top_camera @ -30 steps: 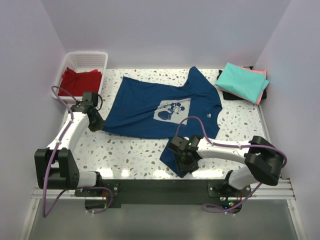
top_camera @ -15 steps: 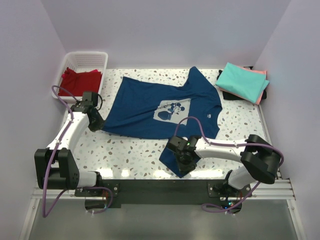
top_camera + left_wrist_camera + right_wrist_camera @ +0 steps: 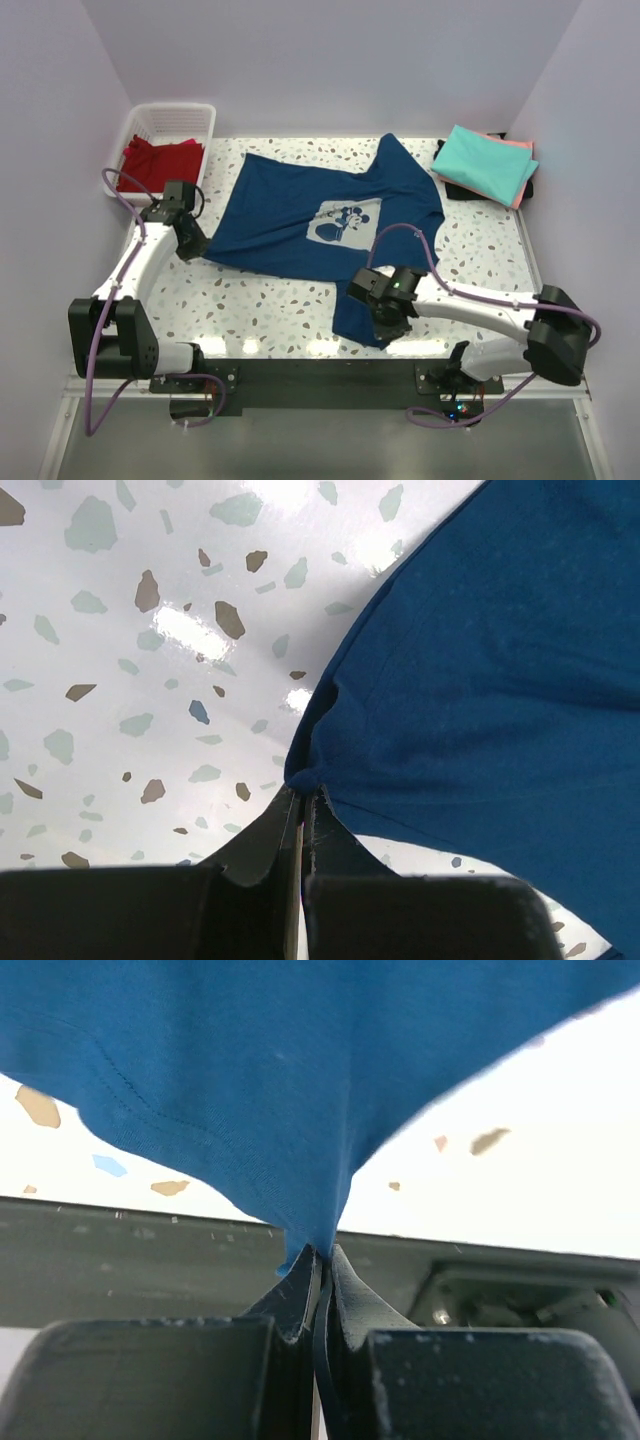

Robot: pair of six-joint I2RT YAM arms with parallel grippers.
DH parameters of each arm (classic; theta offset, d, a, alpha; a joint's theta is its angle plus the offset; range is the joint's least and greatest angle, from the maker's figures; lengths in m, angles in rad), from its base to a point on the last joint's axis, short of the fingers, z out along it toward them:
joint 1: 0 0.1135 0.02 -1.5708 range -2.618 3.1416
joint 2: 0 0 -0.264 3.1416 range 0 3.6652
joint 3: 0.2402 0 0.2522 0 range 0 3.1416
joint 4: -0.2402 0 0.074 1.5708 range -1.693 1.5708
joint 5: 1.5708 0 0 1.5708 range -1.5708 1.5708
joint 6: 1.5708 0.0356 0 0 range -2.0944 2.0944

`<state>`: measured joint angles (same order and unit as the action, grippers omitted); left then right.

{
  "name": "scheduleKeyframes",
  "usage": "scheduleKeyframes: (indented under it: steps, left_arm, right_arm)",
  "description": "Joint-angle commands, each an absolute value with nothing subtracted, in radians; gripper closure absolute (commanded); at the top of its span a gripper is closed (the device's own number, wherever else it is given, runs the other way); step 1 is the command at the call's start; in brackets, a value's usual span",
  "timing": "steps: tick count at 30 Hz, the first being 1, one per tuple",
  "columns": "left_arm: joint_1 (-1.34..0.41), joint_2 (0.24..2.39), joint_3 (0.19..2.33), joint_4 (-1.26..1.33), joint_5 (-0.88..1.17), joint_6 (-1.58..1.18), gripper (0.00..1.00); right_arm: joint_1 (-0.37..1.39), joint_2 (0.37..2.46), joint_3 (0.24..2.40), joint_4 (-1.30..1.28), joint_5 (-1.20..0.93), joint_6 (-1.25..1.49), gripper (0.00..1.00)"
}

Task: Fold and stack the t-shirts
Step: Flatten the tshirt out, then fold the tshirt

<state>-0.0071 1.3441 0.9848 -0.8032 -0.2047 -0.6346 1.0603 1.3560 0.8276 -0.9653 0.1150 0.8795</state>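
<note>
Within the left pincer (image 3: pixel 303 800) sits the navy t-shirt (image 3: pixel 480 660) corner.

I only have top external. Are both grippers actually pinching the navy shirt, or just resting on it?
Observer: Left wrist view shows the left gripper shut on an edge corner of the navy t-shirt, with cloth bunched at the fingertips.
Operator: And the right one?
Observer: Right wrist view shows the right gripper shut on it too. The cloth is drawn to a narrow point between the tips, and a stitched hem runs into the pinch.
Operator: Is the left side taut or slack?
Observer: There is only a small pucker at the tips. Beyond it the cloth slopes down to the table.
</note>
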Motion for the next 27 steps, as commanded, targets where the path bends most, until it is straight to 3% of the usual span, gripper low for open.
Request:
scheduleKeyframes:
  steps: [1, 11, 27]
  left_arm:
    - [-0.005, 1.312, 1.032, -0.84, -0.242, -0.627, 1.0]
    - [-0.005, 1.213, 0.988, -0.933, -0.244, -0.686, 1.0]
    - [-0.006, 1.264, 1.038, -0.876, -0.284, -0.698, 1.0]
  right_arm:
    - [1.066, 1.229, 0.873, -1.189, 0.234, 1.005, 1.0]
    - [1.065, 0.982, 0.98, -1.537, 0.431, 1.293, 1.0]
    - [1.06, 1.14, 1.181, -1.559, 0.692, 1.292, 1.0]
